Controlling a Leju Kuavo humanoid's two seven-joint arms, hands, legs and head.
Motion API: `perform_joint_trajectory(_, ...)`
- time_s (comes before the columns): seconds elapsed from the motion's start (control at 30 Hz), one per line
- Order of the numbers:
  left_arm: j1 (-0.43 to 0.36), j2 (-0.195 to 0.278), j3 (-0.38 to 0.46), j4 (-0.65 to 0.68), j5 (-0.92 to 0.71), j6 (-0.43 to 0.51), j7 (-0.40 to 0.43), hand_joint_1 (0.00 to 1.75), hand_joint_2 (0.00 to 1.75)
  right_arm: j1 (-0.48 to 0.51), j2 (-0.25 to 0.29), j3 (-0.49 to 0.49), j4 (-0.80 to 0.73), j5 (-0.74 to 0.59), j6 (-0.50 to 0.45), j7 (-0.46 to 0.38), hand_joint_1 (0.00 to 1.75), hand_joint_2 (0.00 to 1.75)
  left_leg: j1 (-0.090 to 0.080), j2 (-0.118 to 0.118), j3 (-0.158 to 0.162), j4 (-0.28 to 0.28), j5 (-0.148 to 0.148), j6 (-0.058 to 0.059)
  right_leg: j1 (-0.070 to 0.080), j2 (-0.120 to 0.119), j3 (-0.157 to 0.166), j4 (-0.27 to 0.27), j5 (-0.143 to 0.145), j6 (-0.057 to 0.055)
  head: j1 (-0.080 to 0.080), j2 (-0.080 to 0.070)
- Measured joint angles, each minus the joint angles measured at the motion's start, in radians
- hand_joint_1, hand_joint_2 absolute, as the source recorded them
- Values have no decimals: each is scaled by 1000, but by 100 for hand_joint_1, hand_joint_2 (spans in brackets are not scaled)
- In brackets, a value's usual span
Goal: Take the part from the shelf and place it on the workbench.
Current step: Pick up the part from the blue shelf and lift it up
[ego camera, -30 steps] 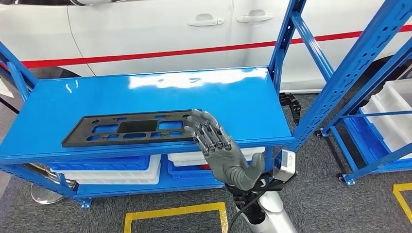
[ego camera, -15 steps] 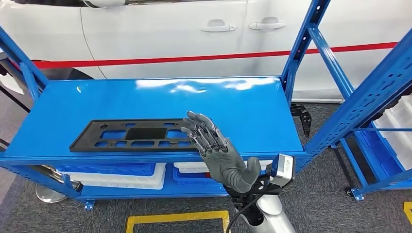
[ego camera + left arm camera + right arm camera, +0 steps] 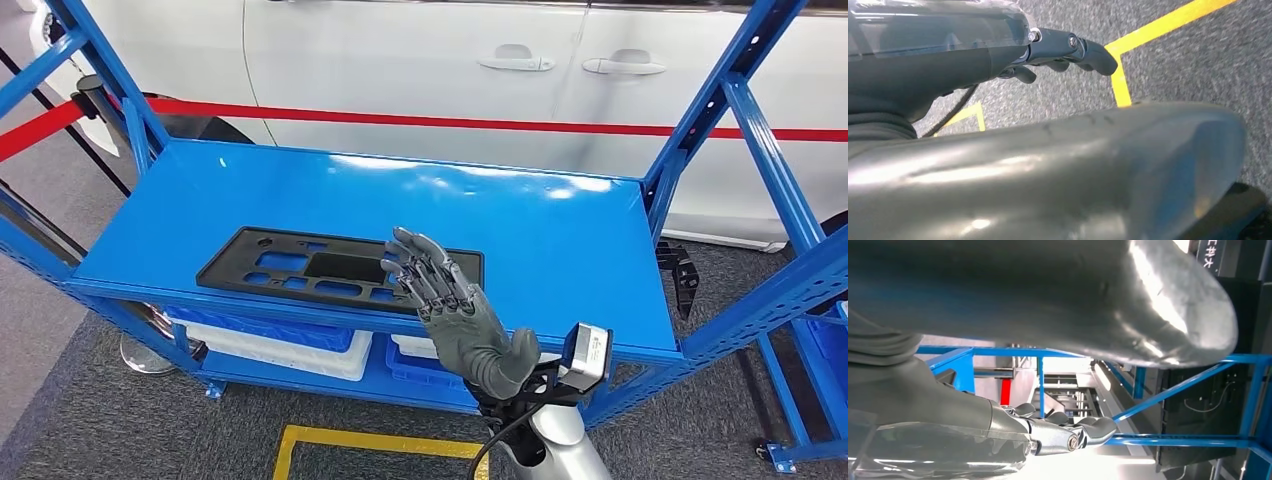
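One flat black plastic bracket plate, likely light and stiff; my right hand, fingers spread, should take its near edge.

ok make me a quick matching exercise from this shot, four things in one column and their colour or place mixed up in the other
Things:
1. black part
2. white bins
3. right hand
4. barrier belt in front of the car

Descriptions:
A. red
B. lying flat on the top shelf
C. raised over the shelf's front edge, fingers spread, holding nothing
D. on the lower shelf, under the blue top

Pairs: 1-B, 2-D, 3-C, 4-A
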Motion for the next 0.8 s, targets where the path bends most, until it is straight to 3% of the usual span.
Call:
perform_joint_trajectory(0.07,2,1,0,0,0,1,0,0,0,-1,2,1,-4,6,-6,-1,0,0,-1,20,-12,27,-20,-9,-5,-20,8,-10,2,-11,-3,0)
perform_joint_trajectory(0.1,1,1,0,0,0,1,0,0,0,-1,2,2,-7,11,-9,-2,0,0,-1,40,-30,69,-45,-14,-8,-32,11,-14,2,-16,-6,0)
perform_joint_trajectory(0.17,0,1,0,0,1,2,0,0,0,1,3,3,-10,16,-12,-3,0,0,5,74,-96,200,-109,-24,-6,-56,14,-15,-1,-22,-10,0)
perform_joint_trajectory(0.2,0,1,0,0,2,2,0,0,0,3,3,3,-10,17,-13,-3,0,0,9,81,-126,256,-128,-29,-5,-68,14,-15,-3,-22,-10,0)
perform_joint_trajectory(0.23,0,1,0,0,3,2,0,0,0,5,2,3,-10,17,-13,-2,0,0,12,86,-140,282,-129,-33,-5,-78,15,-14,-5,-21,-10,0)
perform_joint_trajectory(0.27,2,1,1,0,4,3,1,0,0,5,2,3,-10,14,-13,1,0,0,15,89,-133,266,-110,-36,-5,-85,16,-14,-7,-19,-10,0)
perform_joint_trajectory(0.3,3,2,1,0,5,4,1,0,0,6,3,3,-10,9,-14,7,0,0,17,92,-106,214,-78,-37,-6,-91,18,-13,-9,-16,-10,0)
perform_joint_trajectory(0.37,4,2,2,0,8,5,1,0,0,4,3,3,-7,-16,-25,31,0,87,18,102,-34,74,-19,-35,-5,-98,22,-8,-14,-8,-10,0)
perform_joint_trajectory(0.43,4,2,4,0,9,6,1,0,0,4,4,3,-2,-36,-46,56,0,175,13,107,0,7,-2,-24,-2,-101,22,-4,-16,3,-9,0)
perform_joint_trajectory(0.57,6,1,6,0,8,5,2,0,0,3,4,3,11,-40,-75,91,0,175,11,102,3,-3,4,4,-6,-90,16,12,-30,26,-8,0)
perform_joint_trajectory(0.63,2,0,6,0,6,4,4,0,0,3,2,3,17,-39,-80,109,0,175,12,99,4,-8,9,15,-9,-67,-24,101,-83,33,-8,0)
perform_joint_trajectory(0.7,-1,0,7,0,4,2,4,0,0,5,-3,3,25,-26,-98,128,0,175,9,95,2,-7,9,20,-9,-55,-90,232,-139,35,-8,0)
perform_joint_trajectory(0.73,-1,0,7,0,2,0,5,0,0,6,-7,3,29,-15,-111,136,0,175,8,91,1,-6,9,21,-9,-53,-112,271,-145,35,-8,0)
perform_joint_trajectory(0.77,-1,0,7,0,0,-1,5,0,0,6,-9,3,33,0,-125,142,0,175,6,88,2,-5,8,21,-9,-53,-115,272,-131,33,-8,0)
perform_joint_trajectory(0.8,-2,0,7,0,-2,-2,6,0,0,7,-12,4,35,18,-140,144,0,175,5,83,3,-4,8,20,-8,-52,-97,231,-98,30,-8,0)
